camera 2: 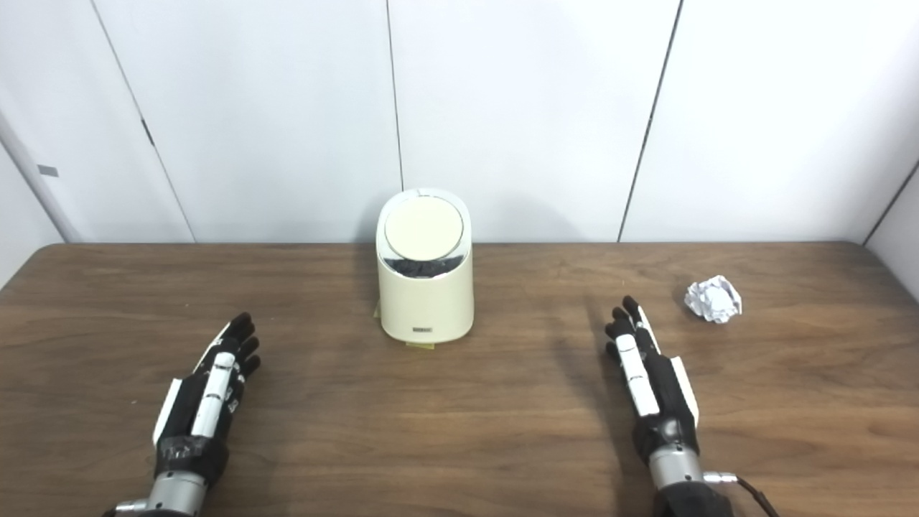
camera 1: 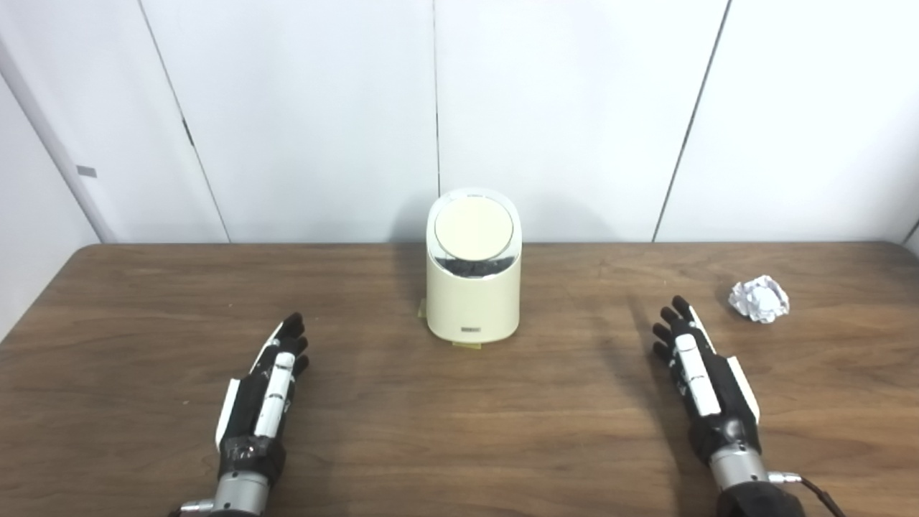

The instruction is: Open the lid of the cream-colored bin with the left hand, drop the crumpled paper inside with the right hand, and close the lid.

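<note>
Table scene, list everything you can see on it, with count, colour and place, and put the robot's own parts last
Bin: one, cream, upright at the table's middle near the back edge.
Lid: one, cream, round, shut on top of the bin.
Crumpled paper: one, white, on the table at the right, apart from the bin.
Table: one, dark brown wood.
Wall panels: white, behind the table.
Left hand: one, black and white, open, front left, holding nothing.
Right hand: one, black and white, open, front right, just short of the paper.

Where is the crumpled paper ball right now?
The crumpled paper lies on the table's right side, just beyond the right hand, far from the cream-colored bin.
</note>
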Available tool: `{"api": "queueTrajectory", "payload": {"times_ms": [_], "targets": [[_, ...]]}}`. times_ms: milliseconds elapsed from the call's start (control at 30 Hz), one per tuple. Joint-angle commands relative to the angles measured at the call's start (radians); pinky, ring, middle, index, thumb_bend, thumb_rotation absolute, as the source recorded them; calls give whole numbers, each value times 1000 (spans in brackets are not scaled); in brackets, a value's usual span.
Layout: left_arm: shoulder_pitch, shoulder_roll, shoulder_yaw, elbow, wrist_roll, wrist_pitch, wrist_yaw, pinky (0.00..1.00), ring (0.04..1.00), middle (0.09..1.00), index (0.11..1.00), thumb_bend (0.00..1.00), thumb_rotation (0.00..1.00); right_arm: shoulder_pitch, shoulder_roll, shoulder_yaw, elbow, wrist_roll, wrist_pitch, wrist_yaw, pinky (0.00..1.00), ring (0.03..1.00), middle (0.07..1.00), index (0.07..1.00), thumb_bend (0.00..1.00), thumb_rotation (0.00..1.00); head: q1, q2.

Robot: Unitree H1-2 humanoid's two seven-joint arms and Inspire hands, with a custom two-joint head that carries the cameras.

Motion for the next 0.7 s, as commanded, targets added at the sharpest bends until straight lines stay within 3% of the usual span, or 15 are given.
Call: {"api": "queueTrajectory", "payload": {"times_ms": [0,433,500,667], "targets": [[-21,7,-1,-18,3,-5,5,978,957,952,963,435,749,-29,-8,-4,-27,8,-17,5,935,932,958,984,485,851,1,0],[-25,4,4,-23,-4,-9,6,964,951,943,955,443,720,-29,-8,-1,-27,-1,-15,2,929,929,956,980,476,863,3,-14],[-29,5,3,-27,-4,-13,5,963,952,941,954,441,683,-33,-9,-4,-17,4,-17,3,929,930,955,978,477,859,5,-22],[-48,6,-1,-52,23,-4,19,961,948,932,950,566,494,-35,-11,-13,8,23,-28,7,939,937,959,974,494,841,17,-41]]}}
